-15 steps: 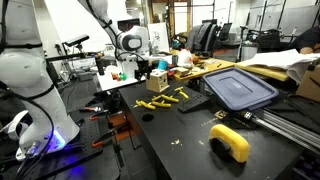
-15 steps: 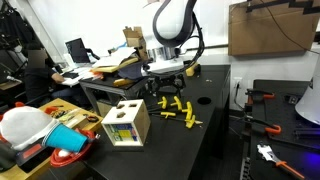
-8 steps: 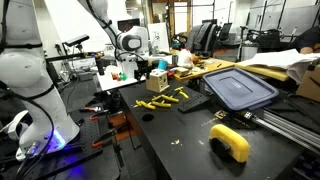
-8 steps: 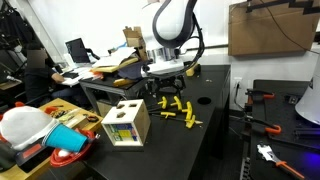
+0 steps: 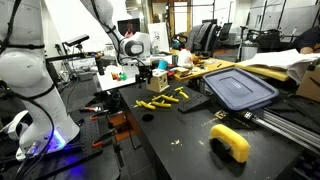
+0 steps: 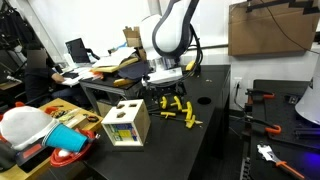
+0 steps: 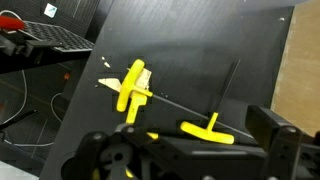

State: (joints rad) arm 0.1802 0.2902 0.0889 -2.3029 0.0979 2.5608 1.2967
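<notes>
While the arm hangs over the black table [image 5: 180,135], its gripper [image 5: 143,71] shows in an exterior view with jaws spread wide and nothing between them. It hovers over the scatter of yellow pieces [image 5: 165,98]. The wooden box [image 5: 157,83] sits near them and the blue lid [image 5: 240,88] lies well apart. From here the pieces are too small to count, and I cannot tell how high the gripper rides. In an exterior view from the opposite end, the gripper [image 6: 168,88] is above the yellow pieces [image 6: 180,112], with the wooden box [image 6: 125,124] in front; the arm hides its fingertips. In the wrist view the gripper [image 7: 190,148] fills the bottom, dark and blurred. A yellow cross piece [image 7: 133,86] lies ahead of it, and a yellow T piece [image 7: 207,130] lies closer, partly cut off by the gripper body. To my eye, a clean approach means centring over one piece, turning the wrist square to its narrow bar and coming straight down clear of its neighbour. A thin dark line crosses the table there, the shaft of a yellow piece.
</notes>
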